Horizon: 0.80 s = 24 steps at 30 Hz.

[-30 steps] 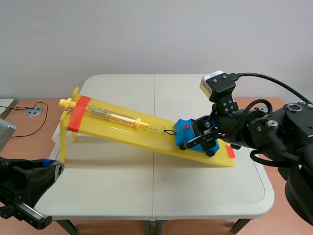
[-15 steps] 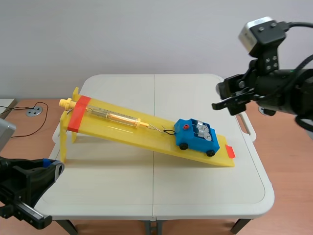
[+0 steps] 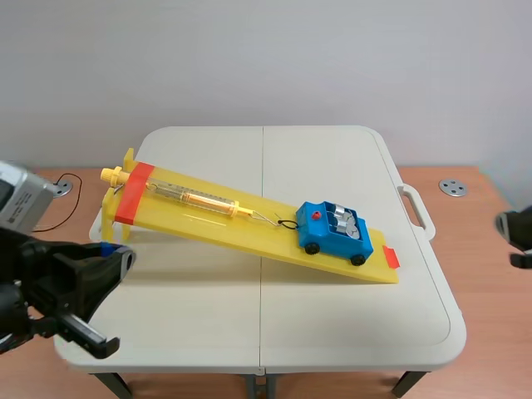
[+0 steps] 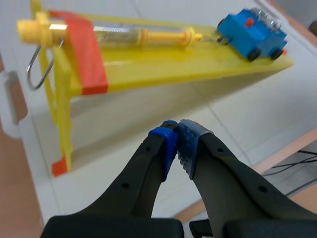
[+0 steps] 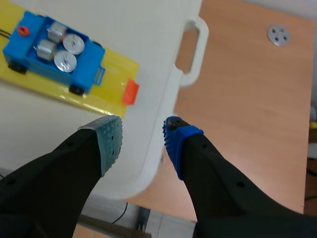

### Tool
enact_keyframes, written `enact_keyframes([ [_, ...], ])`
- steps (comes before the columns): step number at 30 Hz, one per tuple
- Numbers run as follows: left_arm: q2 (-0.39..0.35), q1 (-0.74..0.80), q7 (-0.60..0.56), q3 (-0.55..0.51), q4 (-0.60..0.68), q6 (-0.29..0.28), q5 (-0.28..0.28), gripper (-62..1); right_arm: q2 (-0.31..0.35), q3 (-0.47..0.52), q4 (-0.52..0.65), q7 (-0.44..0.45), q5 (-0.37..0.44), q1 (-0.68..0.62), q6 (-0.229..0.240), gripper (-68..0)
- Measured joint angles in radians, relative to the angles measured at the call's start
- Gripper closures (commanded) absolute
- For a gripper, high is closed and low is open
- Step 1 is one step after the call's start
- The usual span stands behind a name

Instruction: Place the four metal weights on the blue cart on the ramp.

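All four weights (image 5: pixel 74 43) sit in the cart (image 3: pixel 320 239) at the ramp's (image 3: pixel 199 218) 4 o'clock end, so placing looks done. My right gripper (image 5: pixel 142 136) hangs spread, off the table (image 3: pixel 332 324) at 3 o'clock. My left gripper (image 4: pixel 177 144) is pressed together at 8. I judge my left gripper has yet to open over the ramp's raised end.

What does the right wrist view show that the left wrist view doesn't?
Only the right wrist view: the four metal weights, countable from above, the table handle, and the open right gripper. Only the left wrist view: the red band at the raised end, the yellow spring scale, and the shut left gripper. Both: the blue cart on the yellow ramp, on the white table.
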Motion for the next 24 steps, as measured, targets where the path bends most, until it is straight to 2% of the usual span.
enact_keyframes([
  [4, 0.043, -0.071, 0.0, 0.069, 0.0, 0.0, 0.056, -2.7, 0.0, 0.121, 0.009, -0.01, 0.051, -0.113, 0.044, -21.3],
  [10, 0.112, -0.168, 0.0, 0.158, 0.0, 0.005, 0.174, -2.7, -0.002, 0.276, 0.009, -0.043, 0.132, -0.262, 0.117, -21.3],
  [17, 0.161, -0.245, -0.001, 0.226, 0.0, 0.049, 0.307, -2.7, -0.05, 0.416, 0.009, -0.092, 0.228, -0.419, 0.203, -21.3],
  [24, 0.166, -0.282, -0.004, 0.27, -0.02, 0.126, 0.429, -2.7, -0.119, 0.519, 0.009, -0.152, 0.327, -0.541, 0.238, -21.3],
])
